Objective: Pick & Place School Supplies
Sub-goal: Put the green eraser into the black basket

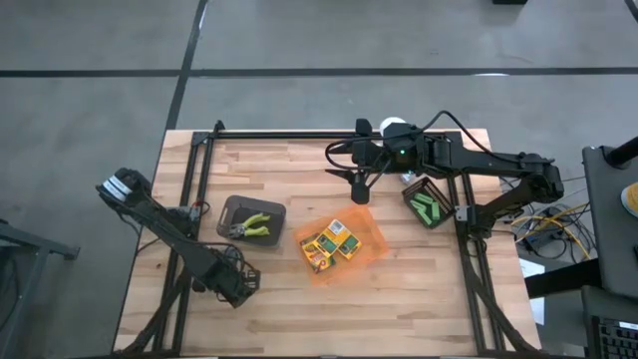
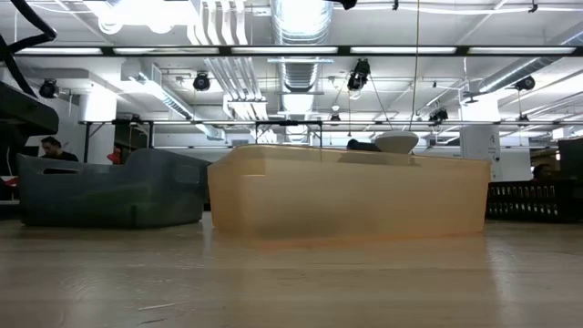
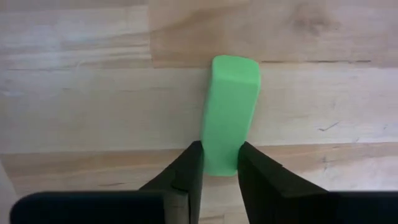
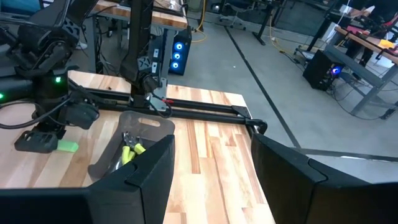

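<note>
Overhead, low and wrist views of a wooden counter with two dark arms. The left claw is down at the counter surface near its front left part, its two fingers pressed against the sides of a bright green stubby piece that lies flat on the wood; the near end of the piece sits between the fingertips. The right claw hangs above the back middle of the counter with its fingers spread wide and nothing between them.

A dark grey tray left of centre holds one yellow- and green-handled plier-like tool. Just right of it, an orange translucent tray holds several yellow-and-green crayon boxes. A small dark bin near the right edge contains further green pieces. A white round-headed lamp stands at the back edge.
</note>
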Action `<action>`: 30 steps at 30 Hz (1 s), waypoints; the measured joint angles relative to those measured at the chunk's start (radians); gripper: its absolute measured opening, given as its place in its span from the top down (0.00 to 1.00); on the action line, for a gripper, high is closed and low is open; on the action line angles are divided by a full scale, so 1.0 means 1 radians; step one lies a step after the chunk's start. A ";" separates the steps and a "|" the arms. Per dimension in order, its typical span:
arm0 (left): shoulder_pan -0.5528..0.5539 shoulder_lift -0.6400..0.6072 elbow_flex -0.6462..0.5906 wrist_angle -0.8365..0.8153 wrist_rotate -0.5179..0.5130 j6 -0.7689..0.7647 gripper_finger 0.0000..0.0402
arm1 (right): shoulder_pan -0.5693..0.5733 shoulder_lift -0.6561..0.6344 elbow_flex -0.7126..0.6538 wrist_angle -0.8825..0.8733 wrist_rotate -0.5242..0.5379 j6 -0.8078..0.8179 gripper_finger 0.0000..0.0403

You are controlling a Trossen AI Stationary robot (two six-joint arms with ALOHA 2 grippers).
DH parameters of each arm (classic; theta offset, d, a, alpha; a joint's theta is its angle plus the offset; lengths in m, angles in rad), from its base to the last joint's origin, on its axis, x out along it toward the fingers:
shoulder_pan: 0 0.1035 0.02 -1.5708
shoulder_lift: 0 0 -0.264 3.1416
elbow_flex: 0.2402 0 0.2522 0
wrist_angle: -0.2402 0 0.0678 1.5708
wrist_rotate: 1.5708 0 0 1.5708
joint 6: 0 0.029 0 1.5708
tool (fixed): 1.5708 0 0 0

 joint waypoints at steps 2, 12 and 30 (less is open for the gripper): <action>0.000 -0.011 0.008 -0.008 -0.034 0.009 0.78 | 0.000 0.000 0.000 0.000 0.000 0.000 0.49; 0.003 -0.100 0.112 -0.144 -0.309 0.271 0.78 | 0.000 0.000 0.000 0.000 0.000 0.000 0.49; 0.002 -0.124 0.200 0.262 -1.126 1.547 0.78 | 0.000 0.000 0.000 0.000 0.000 0.000 0.49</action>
